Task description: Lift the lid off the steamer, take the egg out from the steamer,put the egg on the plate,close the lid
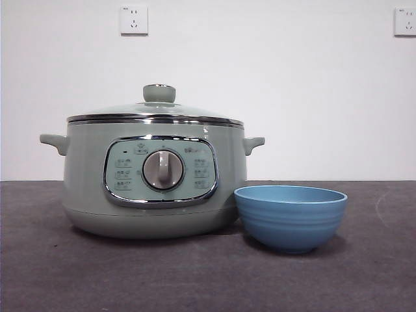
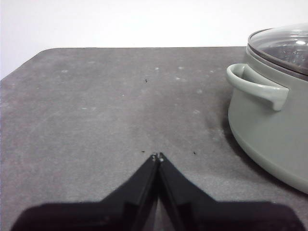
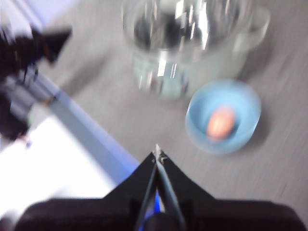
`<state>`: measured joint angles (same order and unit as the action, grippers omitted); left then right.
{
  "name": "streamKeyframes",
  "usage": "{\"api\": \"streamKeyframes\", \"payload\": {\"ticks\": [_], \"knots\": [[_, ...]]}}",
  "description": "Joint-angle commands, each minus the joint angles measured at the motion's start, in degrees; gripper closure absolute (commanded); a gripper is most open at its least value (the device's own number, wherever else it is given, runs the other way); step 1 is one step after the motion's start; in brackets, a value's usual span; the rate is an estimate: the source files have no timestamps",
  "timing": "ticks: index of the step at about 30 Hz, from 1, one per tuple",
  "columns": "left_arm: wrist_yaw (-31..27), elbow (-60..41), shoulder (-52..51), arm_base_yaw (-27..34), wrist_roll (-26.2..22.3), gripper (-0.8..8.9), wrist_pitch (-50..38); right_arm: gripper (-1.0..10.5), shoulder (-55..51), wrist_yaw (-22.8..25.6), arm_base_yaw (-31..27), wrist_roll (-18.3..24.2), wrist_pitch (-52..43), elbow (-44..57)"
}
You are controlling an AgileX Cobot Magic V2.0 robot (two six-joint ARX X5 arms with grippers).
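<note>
On the dark table (image 1: pixel 78 273), the steamer (image 1: pixel 153 175) stands with the lid (image 1: pixel 156 112) seated on its rim. The plate (image 1: pixel 290 218) sits just beside its base, holding the egg (image 3: pixel 221 122). The left gripper (image 2: pixel 157 156), jaws pressed together, hovers over bare tabletop near the steamer's side handle (image 2: pixel 255 86). The right gripper (image 3: pixel 158 154), also closed, hangs high near the table's edge.

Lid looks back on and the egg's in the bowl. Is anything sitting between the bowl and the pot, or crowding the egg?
Nothing visible. The bowl holds only the egg and stands beside the pot, whose lid is on. The left gripper and right gripper are clear of both.
</note>
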<state>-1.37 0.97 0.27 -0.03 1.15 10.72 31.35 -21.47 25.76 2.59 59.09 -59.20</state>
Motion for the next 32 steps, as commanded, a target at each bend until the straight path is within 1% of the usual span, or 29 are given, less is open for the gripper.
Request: {"api": "streamKeyframes", "payload": {"ticks": [1,3,5,8,11,13,15,17,22,29,31,32], "knots": [[0.0,-0.8,-0.1,0.2,0.4,8.17,-0.4,9.5,-3.2,-3.3,-5.2,4.4,-11.8,2.0],[0.0,-0.8,-0.1,0.2,0.4,8.17,-0.4,9.5,-5.9,-5.3,-9.6,4.0,-20.3,4.9],[0.0,-0.8,-0.1,0.2,0.4,8.17,-0.4,9.5,-8.7,-5.0,-13.9,3.7,-27.5,9.2],[0.0,-0.8,-0.1,0.2,0.4,8.17,-0.4,9.5,-12.9,-5.0,-19.2,3.6,-35.2,17.4],[0.0,-0.8,-0.1,0.2,0.4,8.17,-0.4,9.5,-17.2,-5.0,-22.5,2.0,-42.6,27.2],[0.0,-0.8,-0.1,0.2,0.4,8.17,-0.4,9.5,-19.9,-3.5,-23.6,0.4,-47.2,33.6],[0.0,-0.8,-0.1,0.2,0.4,8.17,-0.4,9.5,-22.2,0.6,-24.2,-1.5,-50.9,39.6],[0.0,-0.8,-0.1,0.2,0.4,8.17,-0.4,9.5,-24.4,3.0,-24.4,-2.5,-52.8,44.3],[0.0,-0.8,-0.1,0.2,0.4,8.17,-0.4,9.5,-29.0,6.7,-24.7,-3.7,-54.3,52.8],[0.0,-0.8,-0.1,0.2,0.4,8.17,-0.4,9.5,-31.3,7.0,-25.4,-4.9,-53.9,58.5],[0.0,-0.8,-0.1,0.2,0.4,8.17,-0.4,9.5,-31.3,7.3,-25.4,-5.1,-52.2,58.9],[0.0,-0.8,-0.1,0.2,0.4,8.17,-0.4,9.5,-31.3,8.3,-25.4,-5.1,-51.1,58.9]]}}
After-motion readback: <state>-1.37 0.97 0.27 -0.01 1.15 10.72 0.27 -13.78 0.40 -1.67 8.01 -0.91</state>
